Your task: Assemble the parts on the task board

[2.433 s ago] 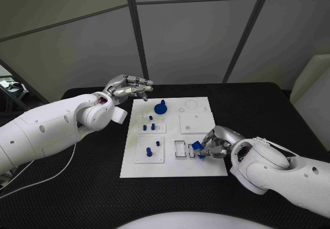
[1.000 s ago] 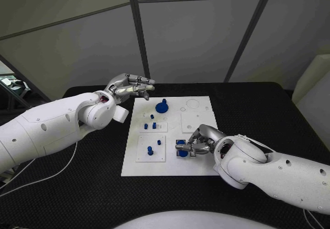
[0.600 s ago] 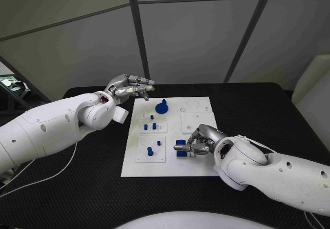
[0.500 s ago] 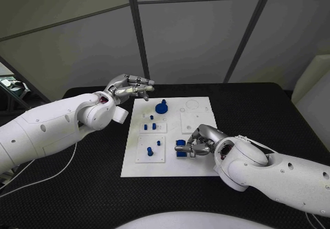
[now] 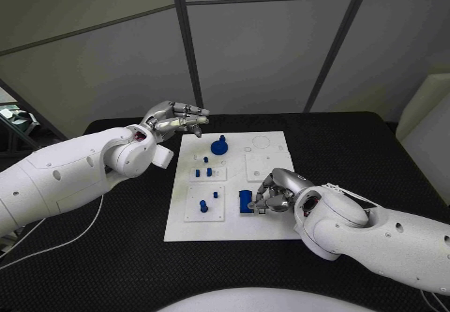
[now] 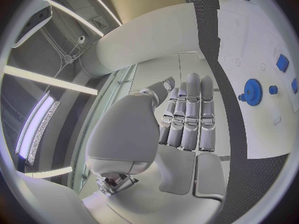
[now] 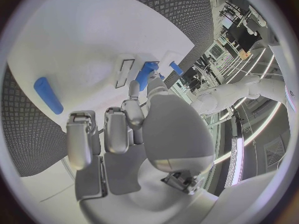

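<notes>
The white task board [image 5: 272, 224] lies mid-table. My right hand [image 5: 273, 192] is over its near right part and touches a blue block [image 5: 246, 200] with its thumb; the block lies flat in the wider slot. The right wrist view shows that block [image 7: 147, 72] at my fingertips and a blue bar [image 7: 48, 94] lying flat on the board [image 7: 81, 45]. My left hand [image 5: 176, 119] hovers off the board's far left corner, holding nothing, with its fingers [image 6: 187, 115] stretched out side by side.
A blue gear with a knob [image 5: 220, 146] stands at the board's far end, also seen as the gear [image 6: 253, 91] in the left wrist view. Small blue pegs [image 5: 203, 172] and a taller peg [image 5: 203, 206] stand in the left-hand plates. Black table [image 5: 365, 149] surrounds the board.
My right hand has carried the blue block leftward from beside the slots into the wider one, where the block now lies flat. The left hand has stayed where it was.
</notes>
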`<state>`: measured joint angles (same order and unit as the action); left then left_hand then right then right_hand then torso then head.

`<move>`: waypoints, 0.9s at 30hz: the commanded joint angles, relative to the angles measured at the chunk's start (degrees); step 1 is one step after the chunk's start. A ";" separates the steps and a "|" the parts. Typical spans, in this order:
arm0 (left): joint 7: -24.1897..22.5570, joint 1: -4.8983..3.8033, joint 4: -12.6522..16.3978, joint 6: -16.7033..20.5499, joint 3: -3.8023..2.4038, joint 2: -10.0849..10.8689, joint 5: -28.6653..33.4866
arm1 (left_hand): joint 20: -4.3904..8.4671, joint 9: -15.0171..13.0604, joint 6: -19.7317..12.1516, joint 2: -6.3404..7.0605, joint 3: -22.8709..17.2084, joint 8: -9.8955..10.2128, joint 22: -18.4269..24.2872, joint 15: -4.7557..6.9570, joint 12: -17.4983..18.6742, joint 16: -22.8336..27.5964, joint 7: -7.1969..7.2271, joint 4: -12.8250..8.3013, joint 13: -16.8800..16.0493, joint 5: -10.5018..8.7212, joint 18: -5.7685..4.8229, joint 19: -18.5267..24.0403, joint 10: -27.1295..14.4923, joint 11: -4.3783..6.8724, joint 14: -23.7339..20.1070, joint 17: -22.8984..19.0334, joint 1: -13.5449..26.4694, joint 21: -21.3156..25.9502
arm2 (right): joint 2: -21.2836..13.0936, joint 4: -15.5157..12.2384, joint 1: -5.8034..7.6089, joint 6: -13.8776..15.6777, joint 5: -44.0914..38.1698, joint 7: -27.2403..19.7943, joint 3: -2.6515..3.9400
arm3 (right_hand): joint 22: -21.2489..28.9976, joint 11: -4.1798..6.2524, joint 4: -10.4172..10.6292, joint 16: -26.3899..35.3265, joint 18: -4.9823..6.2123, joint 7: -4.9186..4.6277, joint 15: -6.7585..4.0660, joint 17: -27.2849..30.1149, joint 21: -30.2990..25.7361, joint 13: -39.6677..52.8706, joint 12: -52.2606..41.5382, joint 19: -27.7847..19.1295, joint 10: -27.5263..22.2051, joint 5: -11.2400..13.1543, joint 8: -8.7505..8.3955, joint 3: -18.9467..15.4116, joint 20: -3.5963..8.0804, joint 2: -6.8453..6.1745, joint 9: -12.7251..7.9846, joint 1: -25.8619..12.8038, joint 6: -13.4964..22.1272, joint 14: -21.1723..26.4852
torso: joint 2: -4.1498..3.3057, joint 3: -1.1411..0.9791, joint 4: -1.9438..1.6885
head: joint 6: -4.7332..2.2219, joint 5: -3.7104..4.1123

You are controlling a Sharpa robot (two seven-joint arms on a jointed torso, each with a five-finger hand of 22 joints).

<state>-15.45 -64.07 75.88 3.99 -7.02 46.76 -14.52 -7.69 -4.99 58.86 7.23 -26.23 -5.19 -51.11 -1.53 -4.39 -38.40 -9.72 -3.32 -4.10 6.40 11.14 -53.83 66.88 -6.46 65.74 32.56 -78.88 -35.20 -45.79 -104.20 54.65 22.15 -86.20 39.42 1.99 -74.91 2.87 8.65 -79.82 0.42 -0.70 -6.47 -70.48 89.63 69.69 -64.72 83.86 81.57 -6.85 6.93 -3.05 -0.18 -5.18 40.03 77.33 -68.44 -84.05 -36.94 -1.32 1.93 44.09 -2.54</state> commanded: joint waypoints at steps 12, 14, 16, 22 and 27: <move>-0.15 -0.07 0.09 -0.50 -0.04 0.12 0.27 | -0.29 -0.04 -0.30 -0.24 0.33 0.22 0.05 -0.46 0.10 0.06 -0.23 0.12 -0.06 -0.17 -0.71 -0.09 -0.55 0.00 0.09 -0.05 0.28 0.20 | 0.43 0.60 0.07 1.22 -3.13 -0.53 -0.01 | -15.09 0.44 -1.53 -0.34 -0.42 0.07 -0.32 -0.31 0.37 -0.05 0.21 6.14 0.33 -0.57 -0.72 -0.77 0.48 1.78 0.10 0.90 -1.27 -2.43 | 0.00 0.03 0.04 | 0.12 -0.01; -0.14 -0.07 0.10 -0.49 -0.04 0.16 0.27 | -0.29 -0.04 -0.30 -0.24 0.33 0.22 0.05 -0.46 0.10 0.06 -0.23 0.12 -0.06 -0.17 -0.71 -0.09 -0.55 0.00 0.09 -0.05 0.28 0.20 | 0.01 0.20 0.06 1.73 -3.13 -0.95 -0.02 | -15.09 0.43 -1.39 -0.29 -0.42 0.05 -0.31 -0.24 0.37 -0.15 0.37 6.14 0.32 -0.58 -0.82 -1.31 0.47 1.81 0.16 0.19 -1.35 -2.41 | -0.02 0.00 0.04 | 0.01 0.01; -0.14 -0.07 0.10 -0.50 -0.04 0.19 0.27 | -0.29 -0.04 -0.30 -0.24 0.33 0.22 0.05 -0.46 0.10 0.06 -0.23 0.12 -0.06 -0.17 -0.71 -0.09 -0.55 0.00 0.09 -0.05 0.28 0.20 | -0.69 -0.40 0.06 2.19 -2.85 -1.50 -0.02 | -15.09 0.36 -1.21 -0.12 -0.42 -0.05 -0.26 0.05 0.37 -0.38 0.72 6.14 0.23 -0.60 -1.03 -1.96 0.44 1.72 0.20 -0.63 -1.22 -2.34 | -0.01 -0.03 0.02 | -0.06 -0.03; -0.04 -0.07 0.09 -0.57 -0.04 0.36 0.27 | -0.29 -0.04 -0.30 -0.24 0.33 0.22 0.05 -0.46 0.10 0.06 -0.23 0.12 -0.06 -0.17 -0.71 -0.09 -0.55 0.00 0.09 -0.05 0.28 0.20 | -4.09 -2.81 0.07 3.67 -0.73 -3.06 0.00 | -15.09 -0.12 -0.75 0.53 -0.42 -0.66 0.06 1.07 0.37 -1.12 1.89 6.14 -0.24 -0.69 -2.16 -3.67 0.20 1.51 0.12 -2.54 0.15 -2.08 | 0.03 -0.01 0.07 | -0.19 0.04; -0.07 -0.06 0.10 -0.58 -0.04 0.40 0.27 | -0.29 -0.04 -0.30 -0.24 0.33 0.22 0.05 -0.46 0.10 0.06 -0.23 0.12 -0.06 -0.17 -0.71 -0.09 -0.55 0.00 0.09 -0.05 0.28 0.20 | -7.45 -3.45 0.09 3.74 0.45 -3.50 0.81 | -15.09 -0.61 -0.87 0.62 -0.42 -1.29 0.44 1.11 0.37 -1.32 2.30 6.14 -0.39 -1.04 -3.37 -4.25 -0.12 2.15 -0.49 -2.70 2.02 -2.09 | 0.04 0.00 0.07 | -0.47 0.71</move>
<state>-15.39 -64.06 75.87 3.96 -7.01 47.13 -14.51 -7.69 -4.99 58.86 7.23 -26.23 -5.19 -51.12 -1.53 -4.39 -38.40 -9.72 -3.32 -4.10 6.40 11.13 -53.83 66.88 -6.46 65.74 32.57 -78.88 -35.20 -52.83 -107.47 54.64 24.48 -87.18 37.37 2.76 -74.90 2.63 7.83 -79.43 0.43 -1.96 -6.47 -69.37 89.63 68.43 -62.77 84.06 81.33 -7.67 3.74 -7.04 0.02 -3.19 39.66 74.97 -66.72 -84.04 -36.91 -1.33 1.99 43.71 -2.05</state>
